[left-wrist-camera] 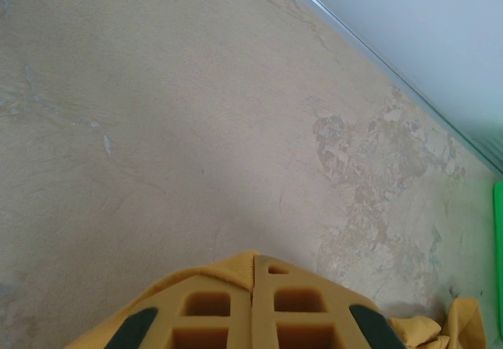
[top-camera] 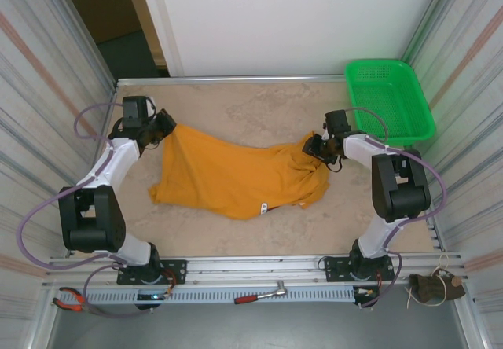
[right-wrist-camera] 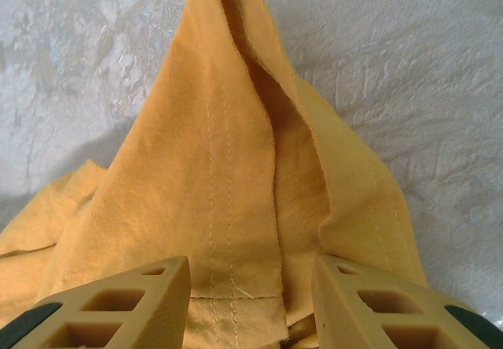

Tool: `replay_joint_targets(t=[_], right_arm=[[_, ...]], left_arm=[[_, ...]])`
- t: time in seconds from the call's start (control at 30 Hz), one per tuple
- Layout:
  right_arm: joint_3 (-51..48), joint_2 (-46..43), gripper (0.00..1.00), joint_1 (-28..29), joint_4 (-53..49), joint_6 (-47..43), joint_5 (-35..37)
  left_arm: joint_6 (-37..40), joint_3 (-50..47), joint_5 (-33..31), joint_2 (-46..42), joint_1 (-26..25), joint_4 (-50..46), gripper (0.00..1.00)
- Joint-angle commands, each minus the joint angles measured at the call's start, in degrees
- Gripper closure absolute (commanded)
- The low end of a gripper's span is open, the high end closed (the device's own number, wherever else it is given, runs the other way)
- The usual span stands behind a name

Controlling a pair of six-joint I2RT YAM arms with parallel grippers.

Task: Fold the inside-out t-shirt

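Orange-yellow t-shirt (top-camera: 236,178) lies rumpled across the middle of the table (top-camera: 236,105). At its far-left corner the left gripper (top-camera: 163,123) is clamped tight on the cloth (fingers pressed together, fabric bunched round them). Over at the right end, the right gripper (right-wrist-camera: 251,270) has its jaws parted, with a stitched fold lying between them.

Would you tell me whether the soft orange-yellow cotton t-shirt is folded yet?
Not folded: the t-shirt lies rumpled and drawn out between the left gripper and the right gripper.

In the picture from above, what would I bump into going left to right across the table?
left claw → t-shirt → right claw → green basket
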Motion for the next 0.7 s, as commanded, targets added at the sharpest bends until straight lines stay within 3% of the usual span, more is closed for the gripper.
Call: replay_joint_targets(t=[0.0, 0.23, 0.3, 0.37, 0.5, 0.67], right_arm=[[0.61, 0.62, 0.59, -0.2, -0.15, -0.51, -1.51], [2.68, 3.45, 0.66, -0.22, 0.46, -0.08, -6.84], [2.69, 3.38, 0.78, -0.33, 0.65, 0.08, -7.36], [2.77, 2.22, 1.0, -0.5, 0.51, 0.1, -7.69], [5.03, -3.73, 1.0, -2.37, -2.02, 0.1, -10.11], [19.57, -13.39, 1.0, -7.62, -7.18, 0.65, -15.11]], left_arm=[[0.95, 1.86, -0.46, 0.35, -0.42, 0.84, 1.0], [0.87, 1.67, -0.28, 0.13, -0.43, 0.82, 1.0], [0.87, 1.63, -0.26, 0.05, -0.38, 0.85, 1.0], [0.93, 1.68, -0.33, -0.16, -0.43, 0.7, 1.0], [0.67, 3.26, 0.59, -0.94, 0.25, 0.13, 1.0], [-3.41, 13.68, 4.83, -2.44, 2.62, -0.18, 1.0]])
